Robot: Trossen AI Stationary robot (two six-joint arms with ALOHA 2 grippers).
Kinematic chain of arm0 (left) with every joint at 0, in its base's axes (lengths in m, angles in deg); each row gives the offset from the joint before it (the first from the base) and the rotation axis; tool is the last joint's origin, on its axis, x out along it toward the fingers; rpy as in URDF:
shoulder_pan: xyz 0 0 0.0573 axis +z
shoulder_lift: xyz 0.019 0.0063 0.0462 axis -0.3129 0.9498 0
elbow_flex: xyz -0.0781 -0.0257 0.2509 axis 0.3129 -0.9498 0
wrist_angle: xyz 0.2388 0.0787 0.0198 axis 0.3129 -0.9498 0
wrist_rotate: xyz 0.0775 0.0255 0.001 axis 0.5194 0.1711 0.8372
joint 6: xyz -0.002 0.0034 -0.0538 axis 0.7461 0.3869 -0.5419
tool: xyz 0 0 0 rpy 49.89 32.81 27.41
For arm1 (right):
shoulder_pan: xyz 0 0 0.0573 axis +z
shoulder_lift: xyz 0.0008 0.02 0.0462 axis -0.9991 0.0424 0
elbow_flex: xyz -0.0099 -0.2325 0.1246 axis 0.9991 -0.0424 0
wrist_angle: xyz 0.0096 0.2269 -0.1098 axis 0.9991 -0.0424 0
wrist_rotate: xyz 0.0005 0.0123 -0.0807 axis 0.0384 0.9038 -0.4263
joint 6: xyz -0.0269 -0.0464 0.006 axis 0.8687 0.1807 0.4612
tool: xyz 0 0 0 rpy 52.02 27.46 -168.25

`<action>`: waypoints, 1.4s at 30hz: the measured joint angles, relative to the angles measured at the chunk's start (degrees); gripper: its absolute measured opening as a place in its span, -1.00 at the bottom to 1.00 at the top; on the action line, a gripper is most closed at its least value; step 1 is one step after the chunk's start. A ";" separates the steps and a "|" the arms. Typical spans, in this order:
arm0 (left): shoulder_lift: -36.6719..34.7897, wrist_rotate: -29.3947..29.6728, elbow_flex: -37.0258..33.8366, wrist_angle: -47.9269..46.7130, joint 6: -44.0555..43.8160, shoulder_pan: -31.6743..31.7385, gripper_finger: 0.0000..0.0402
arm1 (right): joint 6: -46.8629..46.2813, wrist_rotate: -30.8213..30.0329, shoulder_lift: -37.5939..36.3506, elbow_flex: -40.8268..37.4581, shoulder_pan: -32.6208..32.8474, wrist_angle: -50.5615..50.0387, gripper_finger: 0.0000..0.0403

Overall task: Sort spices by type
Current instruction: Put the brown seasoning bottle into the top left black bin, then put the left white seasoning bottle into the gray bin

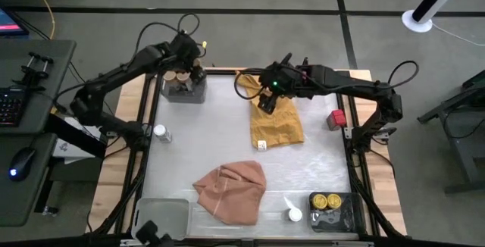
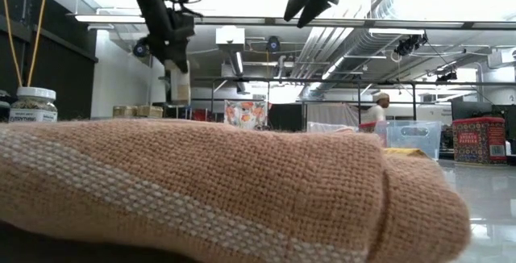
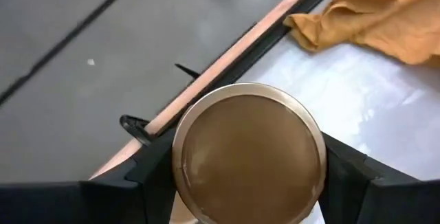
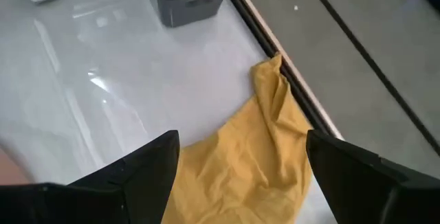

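My left claw [image 3: 247, 183] is dark around a tan-lidded jar [image 3: 247, 152]. Beside the mustard cloth [image 1: 276, 122] a red tin [image 1: 336, 119]; pink cloth [image 1: 231, 190] is pale-striped; worktop [image 1: 212, 137] white.

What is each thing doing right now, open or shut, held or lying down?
Left claw: shut on the tan-lidded jar, above the grey tray.
Right claw: open, empty, over the mustard cloth.
Mustard cloth: crumpled, lying on the table.
Pink cloth: bunched up, lying on the table.
Red tin: standing alone near the table's right edge.
Yellow-lidded jars: lids on, together in the dark tray.
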 joint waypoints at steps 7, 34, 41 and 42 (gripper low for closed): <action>5.51 -4.80 -0.04 -1.09 -1.85 4.42 0.18 | -1.57 0.68 0.00 -0.17 0.93 0.92 0.55; 17.36 -2.54 -0.01 0.47 -12.64 5.24 0.45 | -4.50 0.69 0.04 -0.17 2.05 0.98 0.55; 15.81 -2.38 0.15 -0.85 -12.70 5.45 0.91 | -3.59 1.42 0.04 -0.19 2.05 0.99 0.55; 15.23 -2.36 0.47 -0.87 -12.81 5.62 0.91 | -3.39 1.41 0.04 -0.19 2.05 1.00 0.55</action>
